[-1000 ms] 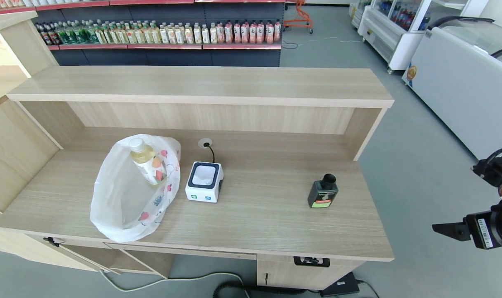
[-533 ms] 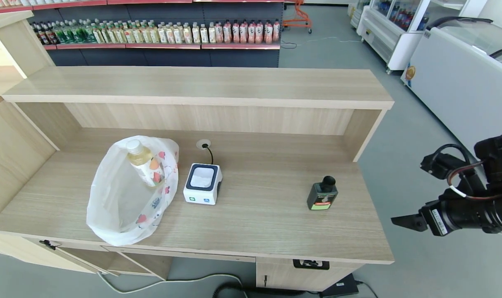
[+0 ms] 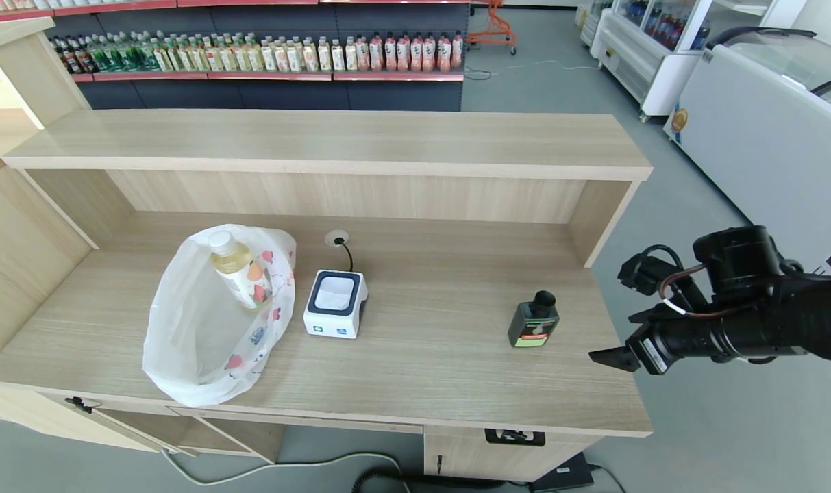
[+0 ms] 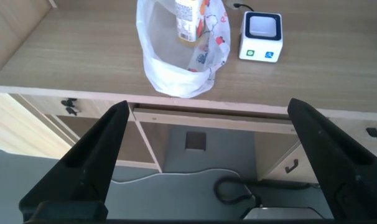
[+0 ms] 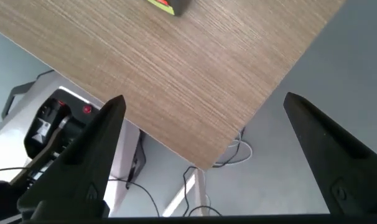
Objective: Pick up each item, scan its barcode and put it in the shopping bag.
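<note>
Your right gripper (image 5: 204, 106) is spread wide and holds nothing, at the right end of the light wooden counter (image 3: 422, 356). It is near the small dark bottle with black cap (image 3: 533, 322), not touching it. Your left gripper (image 4: 208, 109) is also wide apart and empty. A yellow drink bottle (image 3: 240, 270) seems to stand inside the white printed plastic shopping bag (image 3: 203, 342).

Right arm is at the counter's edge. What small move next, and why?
Probably ease the right gripper toward the dark bottle: its jaws are open and empty, short of it, and that bottle stands on the counter, outside the bag.
</note>
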Robot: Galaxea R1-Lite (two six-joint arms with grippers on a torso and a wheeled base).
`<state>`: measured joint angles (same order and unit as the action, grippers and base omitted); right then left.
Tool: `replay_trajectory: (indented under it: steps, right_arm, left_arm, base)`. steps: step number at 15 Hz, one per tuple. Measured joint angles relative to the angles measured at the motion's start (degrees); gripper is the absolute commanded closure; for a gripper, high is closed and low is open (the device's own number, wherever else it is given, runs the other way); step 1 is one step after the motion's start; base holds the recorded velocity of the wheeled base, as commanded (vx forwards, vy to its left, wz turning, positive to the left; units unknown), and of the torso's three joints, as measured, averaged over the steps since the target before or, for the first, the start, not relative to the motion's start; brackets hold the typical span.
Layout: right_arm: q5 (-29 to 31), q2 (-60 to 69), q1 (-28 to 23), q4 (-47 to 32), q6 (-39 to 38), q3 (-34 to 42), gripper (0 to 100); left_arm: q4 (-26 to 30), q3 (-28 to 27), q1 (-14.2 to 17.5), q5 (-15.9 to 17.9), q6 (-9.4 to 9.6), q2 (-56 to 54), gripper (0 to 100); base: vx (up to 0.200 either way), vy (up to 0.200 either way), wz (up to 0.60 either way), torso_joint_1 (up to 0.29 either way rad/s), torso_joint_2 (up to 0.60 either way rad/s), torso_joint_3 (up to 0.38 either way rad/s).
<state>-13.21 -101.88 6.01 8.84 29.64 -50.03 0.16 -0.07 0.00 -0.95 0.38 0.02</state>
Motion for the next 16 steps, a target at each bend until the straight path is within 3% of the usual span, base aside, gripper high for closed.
replay_trajectory:
  steps: [9, 16]
  right_arm:
    - [-3.21, -12.18, 5.23, 2.27, 2.9, -11.07, 0]
    - [-3.25, -17.51, 7.13, 6.53, 3.62, -13.93, 0]
  left_arm:
    - [0.02, 0.02, 0.0, 0.0, -0.02, 0.0, 0]
    - [0.02, -0.02, 0.0, 0.0, 0.0, 0.0, 0]
  base:
    - [0.0, 0.0, 0.0, 0.0, 0.0, 0.0]
    - [0.0, 0.0, 0.0, 0.0, 0.0, 0.0]
